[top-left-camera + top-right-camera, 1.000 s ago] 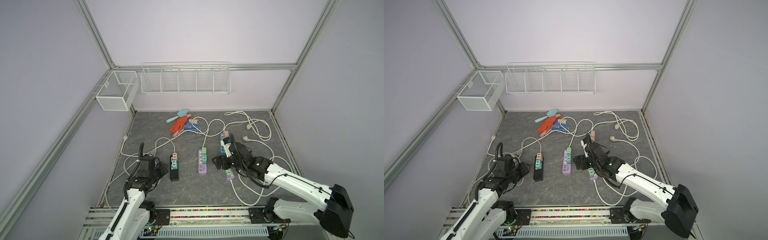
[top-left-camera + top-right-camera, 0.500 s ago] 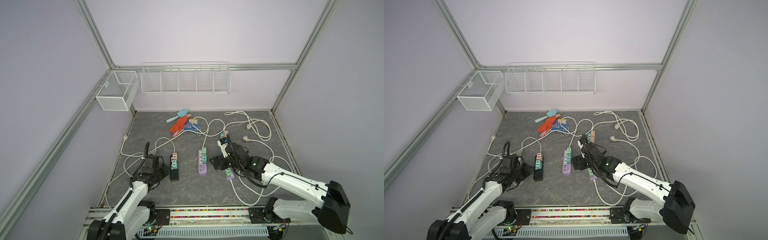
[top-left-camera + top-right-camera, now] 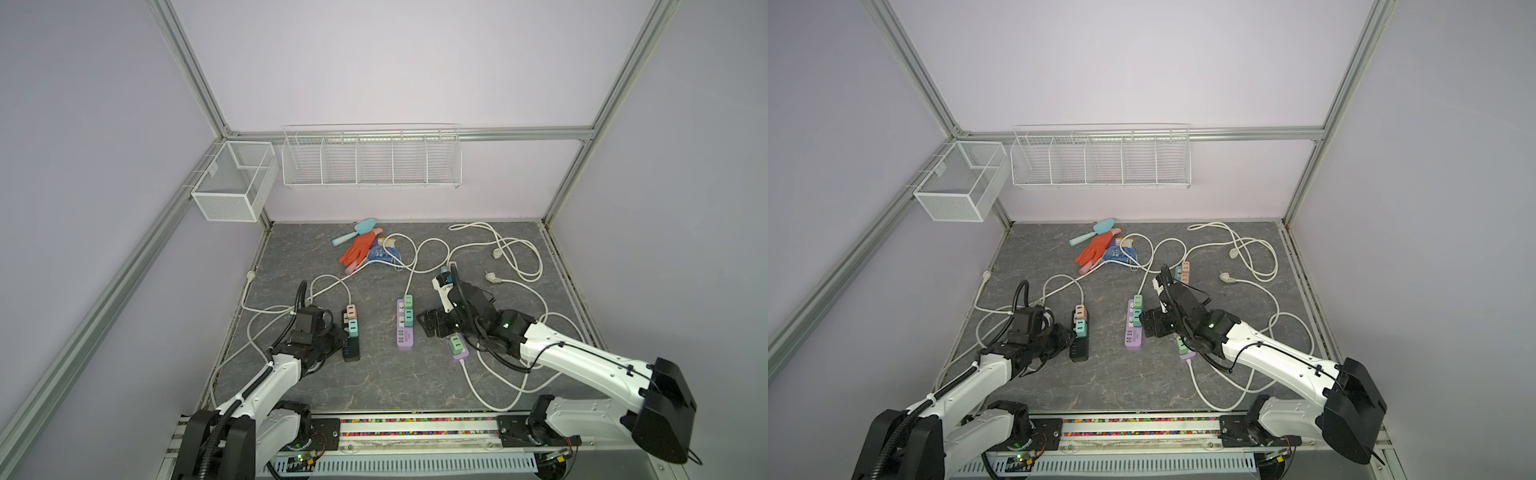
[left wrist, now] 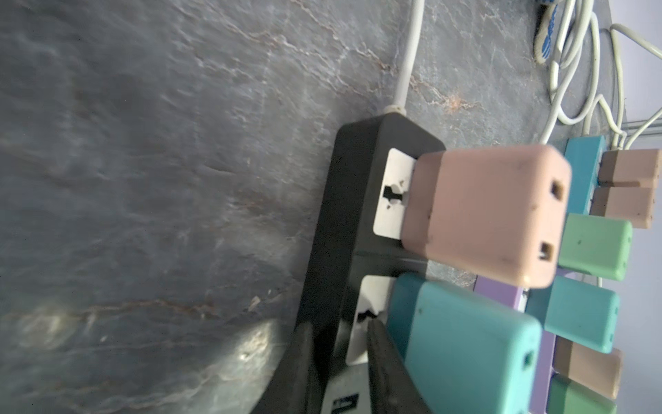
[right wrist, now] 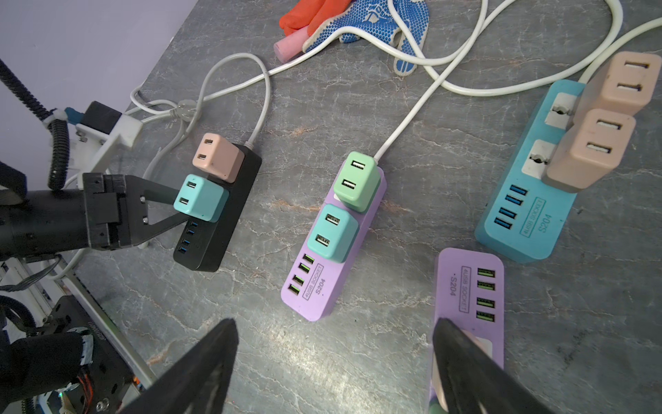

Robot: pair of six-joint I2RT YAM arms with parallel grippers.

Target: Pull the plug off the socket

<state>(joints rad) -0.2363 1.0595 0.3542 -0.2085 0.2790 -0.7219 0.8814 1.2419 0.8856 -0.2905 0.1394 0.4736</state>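
Near-left on the grey table (image 3: 374,382), spotted the teal plug (image 5: 200,199) seated upright in the black power strip (image 5: 211,247), just nearer than the pink plug (image 5: 216,161) and just beyond the strip's USB ports. Caught the left claw (image 5: 174,209) tucked low against that strip's left edge, right at the plug's base. Found its fingers (image 4: 387,358) drawn close, with only a thin gap: one down along the strip's side wall, its partner up on the white socket face, tight beside the plug's foot. Saw strip edge, not plug body, in that gap from the left wrist view. Couldn't tell whether squeezing anything for real. Put the plug, then, immediately right of the fingertips and riding above them, its top hiding the tips in the right wrist view. Farther right, picked out the right claw (image 5: 335,322) hanging over the table, fingers spread wide, gripping nothing, one tip above a purple strip (image 5: 465,286), well apart from the teal plug, with another purple strip (image 5: 322,283) lying between.
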